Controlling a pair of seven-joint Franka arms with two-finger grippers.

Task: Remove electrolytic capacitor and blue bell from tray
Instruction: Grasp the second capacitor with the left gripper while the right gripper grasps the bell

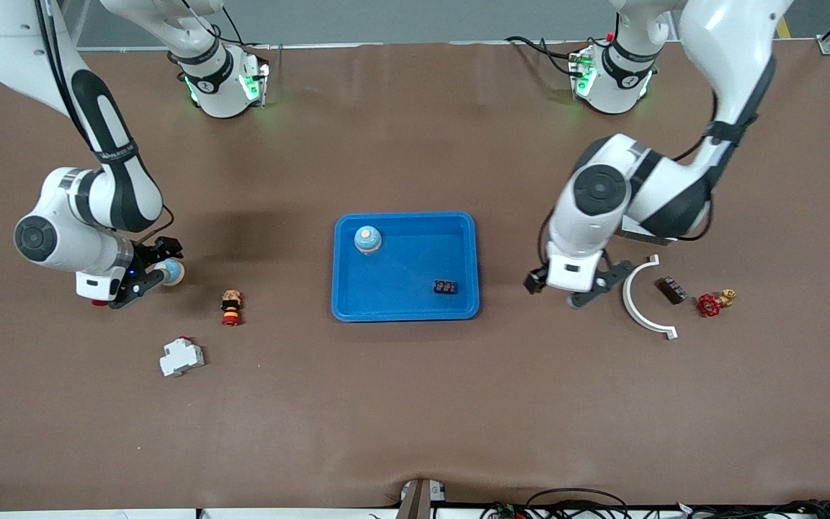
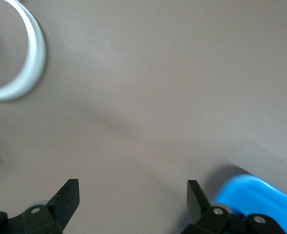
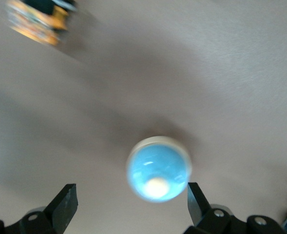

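The right gripper point(image 1: 159, 277) hangs near the table edge at the right arm's end, jaws apart around a blue bell point(image 3: 158, 168) that sits on the table, outside the tray point(image 1: 458, 306). This bell is a glossy sky-blue dome with a pale rim. A similar blue dome point(image 1: 367, 240) sits in a tray corner farther from the front camera. The left gripper point(image 2: 132, 201), jaws apart and empty, hovers over bare table beside the tray.
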